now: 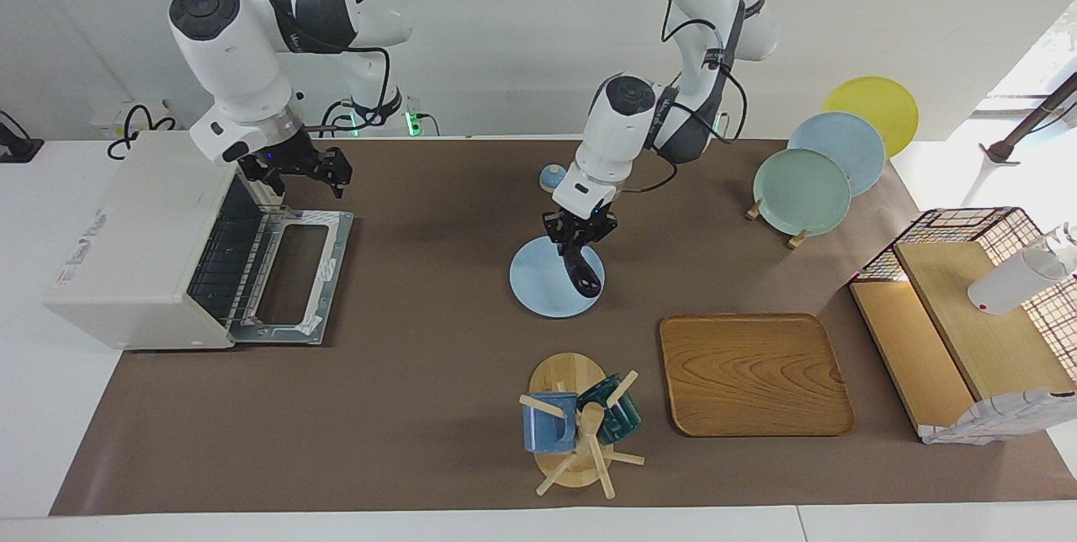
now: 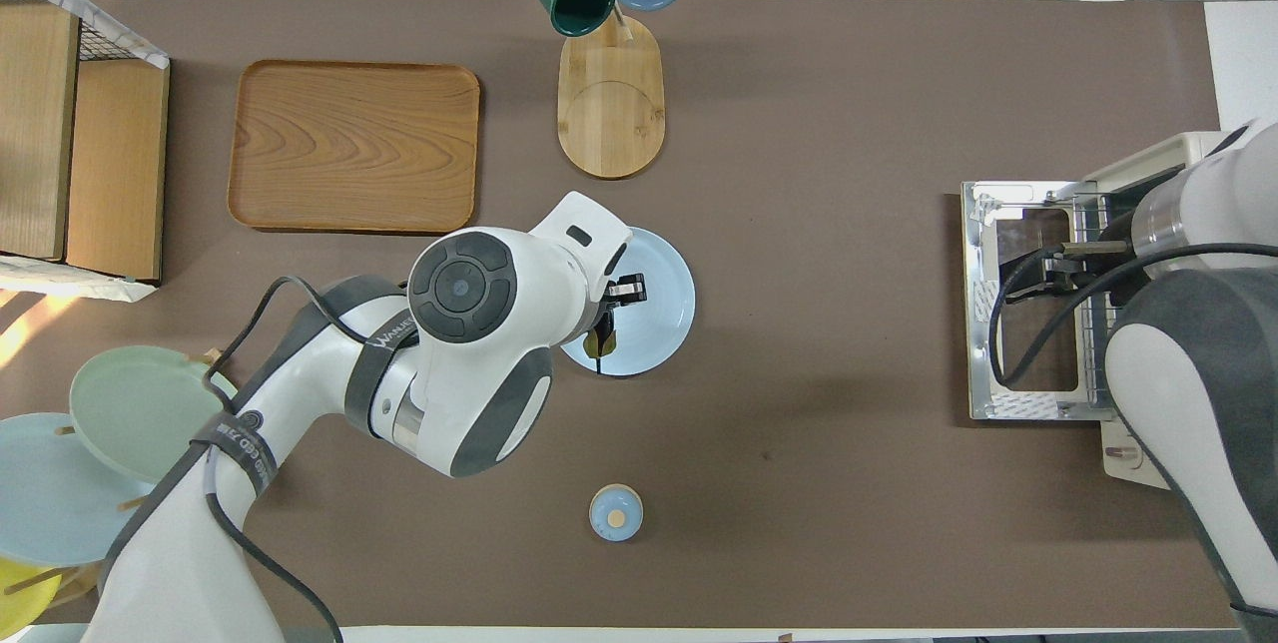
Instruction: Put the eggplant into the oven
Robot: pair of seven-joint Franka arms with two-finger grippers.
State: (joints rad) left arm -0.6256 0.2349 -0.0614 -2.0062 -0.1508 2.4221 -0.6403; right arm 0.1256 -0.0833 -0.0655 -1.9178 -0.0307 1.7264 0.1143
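The dark-purple eggplant (image 1: 583, 273) hangs tilted from my left gripper (image 1: 579, 232), which is shut on its upper end over the light-blue plate (image 1: 538, 285). I cannot tell whether its lower end touches the plate. In the overhead view the left gripper (image 2: 624, 291) hides most of the eggplant (image 2: 602, 343). The cream-white oven (image 1: 135, 239) stands at the right arm's end of the table, its door (image 1: 294, 285) dropped open and its wire rack (image 1: 227, 256) showing. My right gripper (image 1: 303, 176) is open and empty above the open door, in front of the oven; it also shows in the overhead view (image 2: 1038, 274).
A wooden tray (image 1: 757, 374) and a mug tree with two mugs (image 1: 580, 424) lie farther from the robots than the plate. A small blue lid (image 1: 553, 178) lies nearer. A rack of plates (image 1: 808, 188) and a wire shelf (image 1: 968, 306) stand at the left arm's end.
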